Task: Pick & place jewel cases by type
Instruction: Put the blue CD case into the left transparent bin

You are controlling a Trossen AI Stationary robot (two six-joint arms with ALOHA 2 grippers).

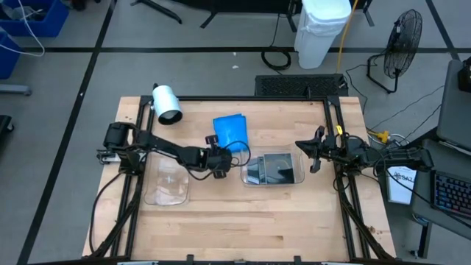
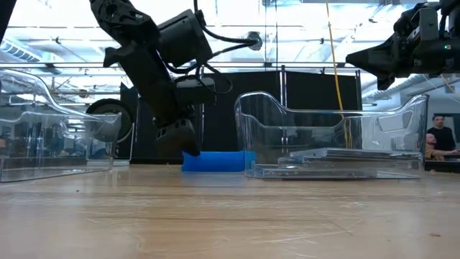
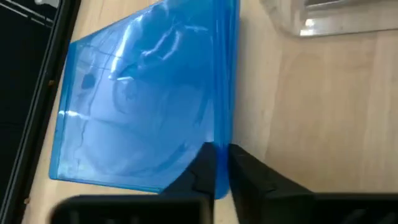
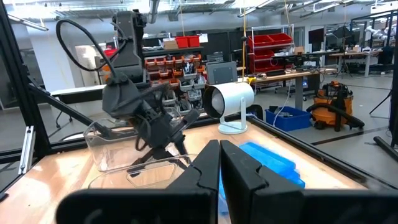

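**Workshop around the wooden table**

Grey floor (image 1: 66, 110) crossed by black tape lines; a white plastic bin (image 1: 322, 29) and a black standing fan (image 1: 403, 37) behind. Red shelving racks (image 4: 264, 53), an orange shop vacuum (image 4: 333, 102), bright ceiling lights.

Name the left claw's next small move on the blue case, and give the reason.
Probably open and let go: the left claw looks shut on the edge of the blue jewel case, which lies on the table beside the clear tray of grey cases.
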